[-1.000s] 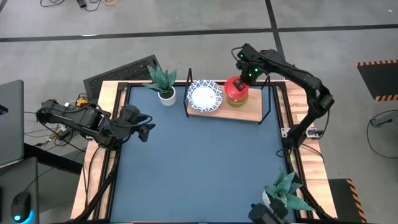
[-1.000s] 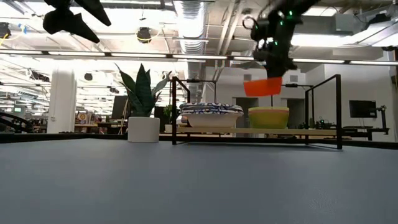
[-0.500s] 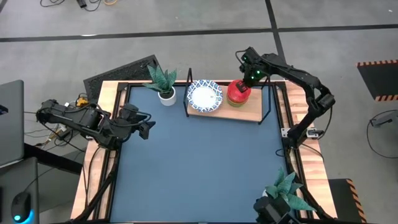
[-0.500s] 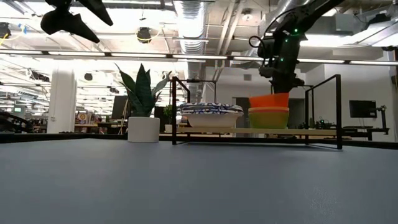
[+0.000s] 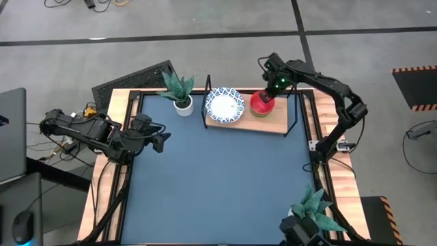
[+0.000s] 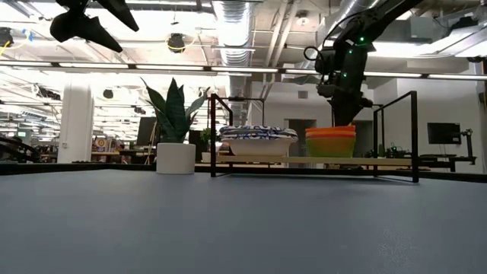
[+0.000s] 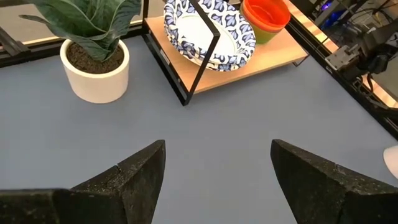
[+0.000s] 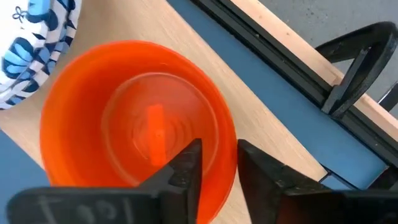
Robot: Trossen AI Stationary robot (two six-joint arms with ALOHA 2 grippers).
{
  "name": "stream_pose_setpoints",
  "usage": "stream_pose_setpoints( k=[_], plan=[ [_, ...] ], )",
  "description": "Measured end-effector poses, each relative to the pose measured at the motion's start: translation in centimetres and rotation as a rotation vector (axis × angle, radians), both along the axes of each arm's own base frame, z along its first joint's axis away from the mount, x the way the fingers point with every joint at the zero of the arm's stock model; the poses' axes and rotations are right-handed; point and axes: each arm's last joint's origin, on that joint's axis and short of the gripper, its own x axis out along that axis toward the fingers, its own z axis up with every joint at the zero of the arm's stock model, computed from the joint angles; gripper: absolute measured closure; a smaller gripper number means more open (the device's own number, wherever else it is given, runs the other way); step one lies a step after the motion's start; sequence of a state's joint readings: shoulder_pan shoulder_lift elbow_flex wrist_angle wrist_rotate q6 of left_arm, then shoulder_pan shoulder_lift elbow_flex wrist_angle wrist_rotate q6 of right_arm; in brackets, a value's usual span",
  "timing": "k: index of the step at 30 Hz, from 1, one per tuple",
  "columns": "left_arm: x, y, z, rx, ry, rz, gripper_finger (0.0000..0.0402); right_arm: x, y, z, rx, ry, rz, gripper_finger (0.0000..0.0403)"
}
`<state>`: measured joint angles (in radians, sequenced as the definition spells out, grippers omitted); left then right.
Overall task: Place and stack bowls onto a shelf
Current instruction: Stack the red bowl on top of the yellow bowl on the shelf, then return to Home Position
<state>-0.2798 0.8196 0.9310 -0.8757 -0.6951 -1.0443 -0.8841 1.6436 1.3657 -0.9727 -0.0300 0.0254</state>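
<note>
A red bowl [image 5: 260, 104] sits nested on top of a stack of plain bowls, whose yellow-green one [image 6: 329, 145] shows under it, on the right part of the wooden shelf [image 5: 273, 125]. My right gripper [image 8: 219, 152] stands over the bowl's far-right rim and is opening to let go of it. A stack of white bowls with blue patterned rims [image 5: 224, 106] rests on the shelf's left part. My left gripper [image 5: 162, 137] hangs open and empty above the table's left side; it also shows in its own wrist view [image 7: 217, 174]. My right gripper straddles the red bowl's rim [image 8: 229, 144], one finger [image 8: 186, 167] inside the bowl and one [image 8: 264, 169] outside. The fingers come from above, pointing down. The bowl sits level and upright, nested in the bowl below it [image 6: 330, 132].
A potted spiky plant [image 5: 179, 89] stands just left of the shelf, another [image 5: 311, 208] at the near right corner. The shelf's black wire frame [image 6: 415, 129] rises at both ends. The blue tabletop [image 5: 218, 184] lies open in front of the shelf.
My right gripper has gone down toward the shelf, and is letting go of the red bowl. The bowl hung tilted and clear above the yellow-green bowl, and now sits level, nested in the stack.
</note>
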Motion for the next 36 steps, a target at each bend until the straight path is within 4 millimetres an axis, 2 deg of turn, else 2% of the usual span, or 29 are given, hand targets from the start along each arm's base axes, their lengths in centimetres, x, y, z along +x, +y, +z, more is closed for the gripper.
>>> stream_pose_setpoints(
  k=[4,11,17,22,27,30,33,36],
  plan=[
    [0.1,0.0,0.1,-0.004,-0.009,-0.001,0.0127,0.1,0.1,2.4,-0.029,-0.073,0.009,0.0241],
    [0.2,0.0,0.2,-0.006,-0.028,0.002,0.0127,-1.4,2.1,9.1,-0.187,-0.241,-0.013,0.0221],
    [0.3,-0.1,0.3,-0.004,-0.042,-0.006,0.0127,-3.8,6.9,14.9,-0.362,-0.44,0.049,0.0227],
    [0.1,-0.1,0.1,0.073,0.041,-0.08,0.0127,-6.5,12.5,18.2,-0.458,-0.566,0.148,0.0229],
    [0.1,-0.1,0.1,0.109,0.068,-0.106,0.0127,-9.6,17.1,19.4,-0.403,-0.695,0.131,0.0229],
    [0.1,-0.1,0.1,0.124,0.069,-0.112,0.0127,-11.0,19.4,19.2,-0.428,-0.777,0.236,0.0229],
    [0.3,-0.1,0.8,0.201,0.039,-0.156,0.0127,-11.2,20.8,18.2,-0.402,-0.919,0.29,0.0229],
    [0.1,-0.1,2.4,0.279,-0.071,-0.25,0.0127,-11.2,21.7,16.2,-0.4,-1.037,0.329,0.0229]
  ],
)
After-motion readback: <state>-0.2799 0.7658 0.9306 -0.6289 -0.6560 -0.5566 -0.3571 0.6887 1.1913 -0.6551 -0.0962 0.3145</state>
